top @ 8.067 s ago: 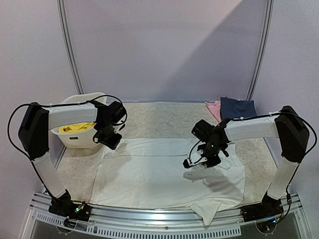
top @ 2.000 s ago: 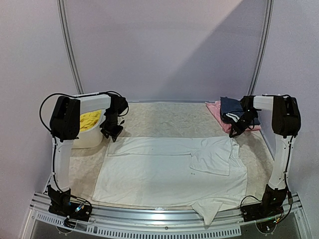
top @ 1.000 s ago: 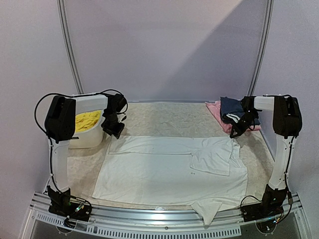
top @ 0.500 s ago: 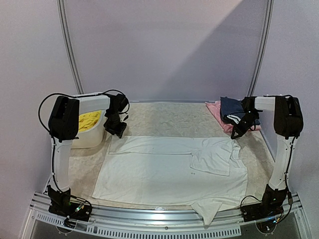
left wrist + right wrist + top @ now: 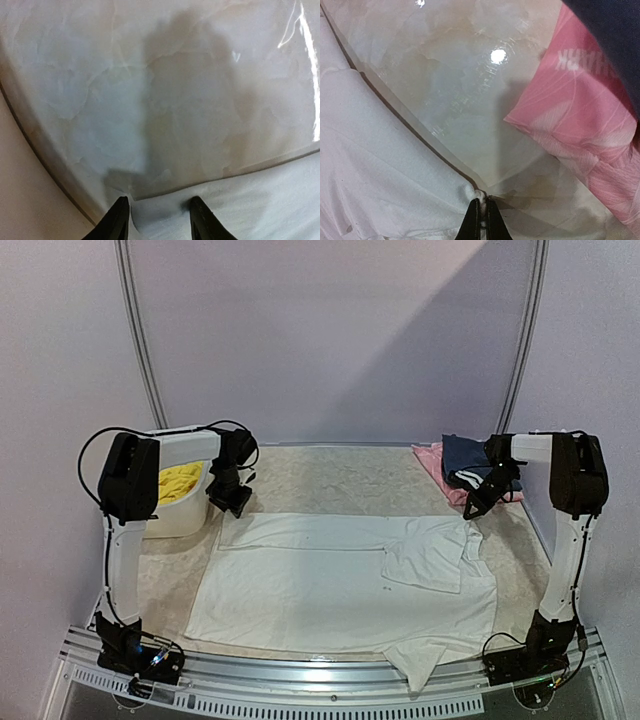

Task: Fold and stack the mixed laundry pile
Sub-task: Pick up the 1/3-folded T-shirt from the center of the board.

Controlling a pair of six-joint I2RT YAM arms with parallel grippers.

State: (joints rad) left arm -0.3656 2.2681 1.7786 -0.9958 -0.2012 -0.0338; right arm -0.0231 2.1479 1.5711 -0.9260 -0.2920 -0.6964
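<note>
Since the earliest frame only my right arm has swung outward. L arm stayed near the far-left corner of the white T-shirt (image 5: 320, 590), and R arm went from mid-shirt to its far-right corner. One sleeve now lies folded in over the shirt body. In the last sec approx nothing has shifted.

Far left: the basket sits at the table (image 5: 330, 472) edge w/ the yellow shorts (image 5: 180, 480) bunched inside, right next to the shirt.

Just right of the basket, my left gripper (image 5: 232, 500) points down at the shirt's far-left corner. In the wrist view the left gripper (image 5: 159, 204) has its fingers spread, not clamped. The cloth edge shows in the gap between them w/ bare table beyond.

Centre: the T-shirt lies spread flat on the table. A flap of it hangs over the near edge, right of middle.

Right: my right gripper (image 5: 473, 508) is at the shirt's far-right corner. In the wrist view the right gripper (image 5: 482, 206) has its fingers pressed together, pinching a puckered bit of the shirt's edge.

Far right: a pink cloth (image 5: 580, 115) lies near that corner w/o touching it, w/ a navy cloth (image 5: 468, 454) on top of it.
</note>
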